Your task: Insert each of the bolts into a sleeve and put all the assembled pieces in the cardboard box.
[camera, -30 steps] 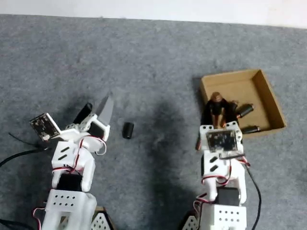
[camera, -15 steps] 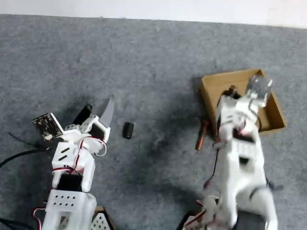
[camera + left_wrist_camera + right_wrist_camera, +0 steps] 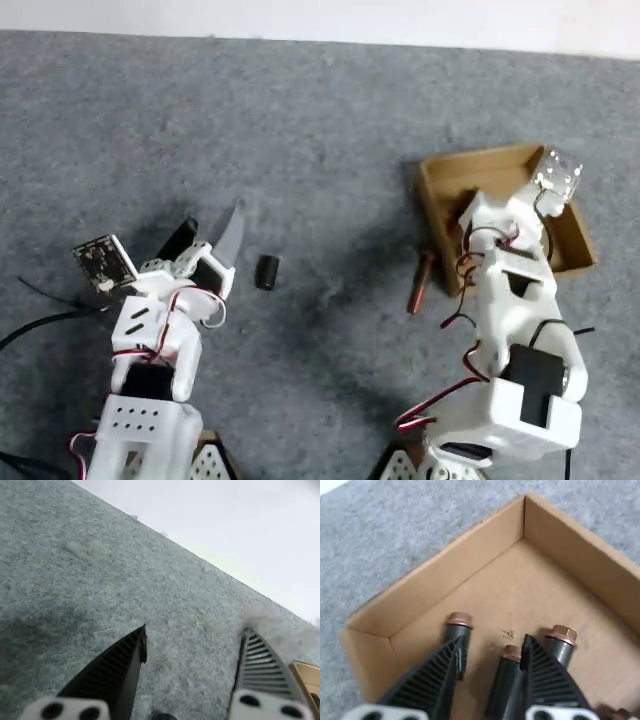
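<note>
Right gripper point(image 3: 491, 639) spread above cardboard box point(image 3: 435, 580).

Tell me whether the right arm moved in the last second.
Yes. The right arm has shifted to the right and down over the box, its gripper turning on the way.

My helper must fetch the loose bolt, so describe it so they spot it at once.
Find the cardboard box on the grey carpet. Just outside its wall, toward the carpet's middle, a bolt lies on the carpet. It is bare and copper-coloured, while the bolts in the box wear black sleeves.
</note>
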